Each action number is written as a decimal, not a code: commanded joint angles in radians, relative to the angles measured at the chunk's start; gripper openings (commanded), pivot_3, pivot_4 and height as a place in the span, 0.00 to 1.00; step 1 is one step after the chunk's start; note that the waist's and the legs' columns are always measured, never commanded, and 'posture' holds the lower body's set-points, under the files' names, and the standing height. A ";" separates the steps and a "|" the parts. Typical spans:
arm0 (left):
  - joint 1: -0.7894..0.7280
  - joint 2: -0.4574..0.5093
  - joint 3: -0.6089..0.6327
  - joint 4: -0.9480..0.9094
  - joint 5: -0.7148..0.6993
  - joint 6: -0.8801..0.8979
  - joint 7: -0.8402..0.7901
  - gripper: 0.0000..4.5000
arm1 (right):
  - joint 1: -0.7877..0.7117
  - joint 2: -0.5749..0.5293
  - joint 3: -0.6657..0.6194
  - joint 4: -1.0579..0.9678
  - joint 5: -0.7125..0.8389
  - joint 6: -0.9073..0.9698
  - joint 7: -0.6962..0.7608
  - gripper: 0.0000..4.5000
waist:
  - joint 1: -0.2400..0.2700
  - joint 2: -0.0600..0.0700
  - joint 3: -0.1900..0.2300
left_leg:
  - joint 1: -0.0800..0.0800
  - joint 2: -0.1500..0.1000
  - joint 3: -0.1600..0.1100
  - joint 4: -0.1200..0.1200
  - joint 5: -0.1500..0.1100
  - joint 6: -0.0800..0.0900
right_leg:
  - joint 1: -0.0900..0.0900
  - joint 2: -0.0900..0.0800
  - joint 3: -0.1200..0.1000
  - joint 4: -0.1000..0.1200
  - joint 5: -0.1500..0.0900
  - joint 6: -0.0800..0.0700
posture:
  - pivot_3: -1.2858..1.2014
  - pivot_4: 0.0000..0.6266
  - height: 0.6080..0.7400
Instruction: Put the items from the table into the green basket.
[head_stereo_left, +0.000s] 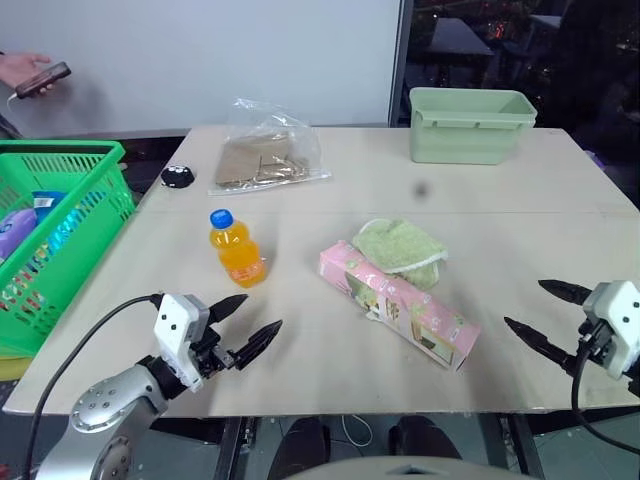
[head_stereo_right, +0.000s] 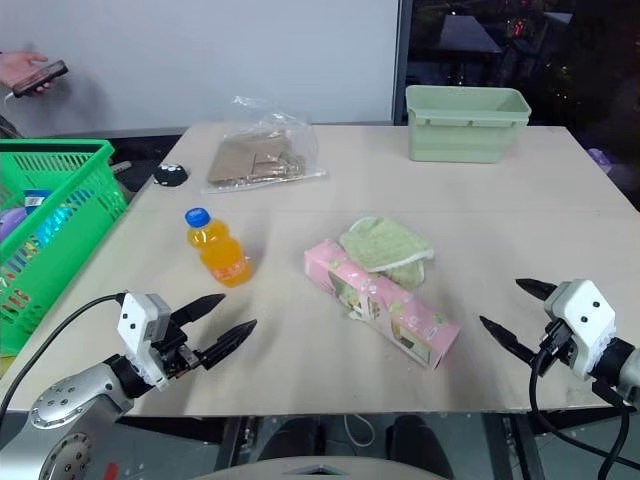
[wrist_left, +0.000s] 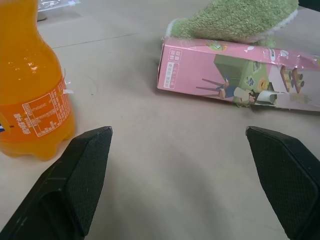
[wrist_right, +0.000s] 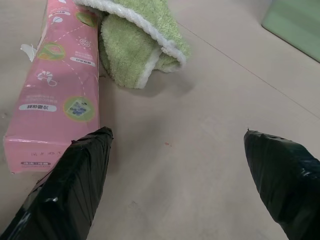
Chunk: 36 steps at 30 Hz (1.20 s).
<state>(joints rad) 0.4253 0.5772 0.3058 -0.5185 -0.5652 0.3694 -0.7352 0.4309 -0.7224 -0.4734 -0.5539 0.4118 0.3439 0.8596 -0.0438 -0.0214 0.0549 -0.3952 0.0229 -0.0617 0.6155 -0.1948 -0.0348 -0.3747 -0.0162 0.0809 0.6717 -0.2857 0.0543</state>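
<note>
At the table's (head_stereo_left: 560, 190) near edge, left gripper (head_stereo_left: 243, 328) and right gripper (head_stereo_left: 540, 313) gape — pink carton (head_stereo_left: 398, 304) between.

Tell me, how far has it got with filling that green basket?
The bright green lattice basket already holds a few packets. Nothing is in hand: the left gripper and right gripper hang open and empty over the beige table. Left to move: the orange-drink bottle with the blue cap and the long pink printed carton, against a green cloth.
</note>
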 joint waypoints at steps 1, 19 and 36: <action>-0.041 0.006 0.000 -0.017 -0.027 -0.007 -0.015 0.99 | -0.042 -0.023 -0.025 -0.038 0.084 0.075 -0.019 1.00 | 0.000 0.000 0.000 | 0.000 0.000 0.000 0.000 0.000 0.000 | 0.000 0.000 0.000 0.000 0.000 0.000 | 0.50 0.00 1.00; -0.379 0.254 -0.244 -0.191 -0.054 0.148 -0.159 0.99 | -0.130 -0.051 0.160 -0.123 0.077 0.121 -0.034 1.00 | -0.001 0.000 -0.007 | -0.001 0.001 0.004 0.003 -0.002 0.004 | 0.000 0.000 0.002 -0.003 0.000 0.001 | 0.48 0.00 1.00; -0.193 0.172 0.048 -0.256 -0.245 0.208 -0.061 0.99 | -0.923 0.206 0.656 0.248 -0.058 0.470 -0.260 1.00 | -0.075 0.002 -0.007 | -0.004 0.000 0.001 0.001 -0.005 0.008 | -0.002 0.001 0.002 -0.002 0.003 0.004 | 0.52 0.00 1.00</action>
<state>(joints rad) 0.2177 0.7558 0.2961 -0.7035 -0.7699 0.5649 -0.8374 -0.4606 -0.5245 0.1920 -0.3096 0.3542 0.8052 0.6043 -0.1188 -0.0195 0.0479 -0.3997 0.0230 -0.0615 0.6163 -0.1994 -0.0272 -0.3768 -0.0155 0.0830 0.6700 -0.2824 0.0579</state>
